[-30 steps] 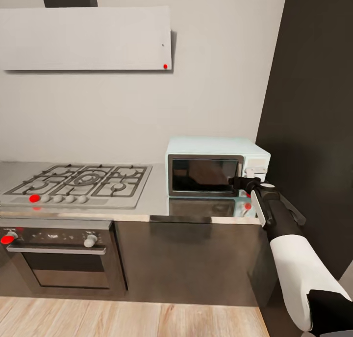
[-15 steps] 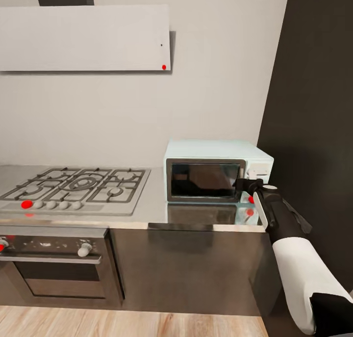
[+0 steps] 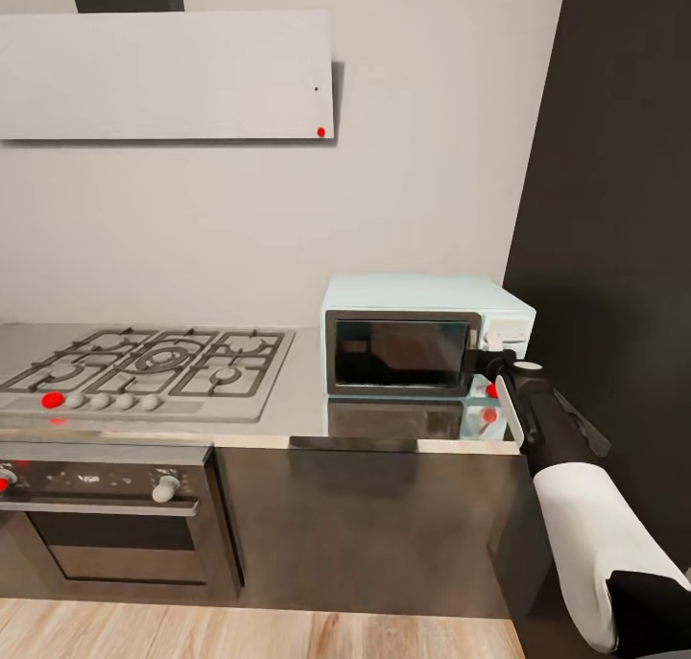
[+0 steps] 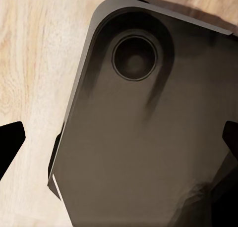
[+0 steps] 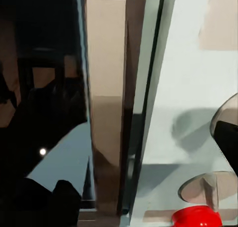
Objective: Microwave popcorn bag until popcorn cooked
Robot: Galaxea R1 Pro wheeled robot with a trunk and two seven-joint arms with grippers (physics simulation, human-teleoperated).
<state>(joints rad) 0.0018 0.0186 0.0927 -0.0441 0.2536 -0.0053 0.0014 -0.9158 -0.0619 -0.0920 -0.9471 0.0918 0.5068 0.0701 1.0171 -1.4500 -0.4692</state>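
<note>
Grey brushed-metal countertop (image 3: pixel 297 395) and the mint-blue microwave (image 3: pixel 422 338) sit where they did half a second ago, so the head camera has settled after its earlier shift. The right gripper (image 3: pixel 477 359) has edged onto the right end of the dark glass door (image 3: pixel 398 352), which is shut; I judge opening it comes next. How wide either pincer stands I cannot tell, and the popcorn bag's whereabouts I cannot tell either.

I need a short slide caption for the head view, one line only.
Right end effector at the closed dark glass door of the pale mint-blue boxy microwave on the grey brushed-metal countertop.
</note>
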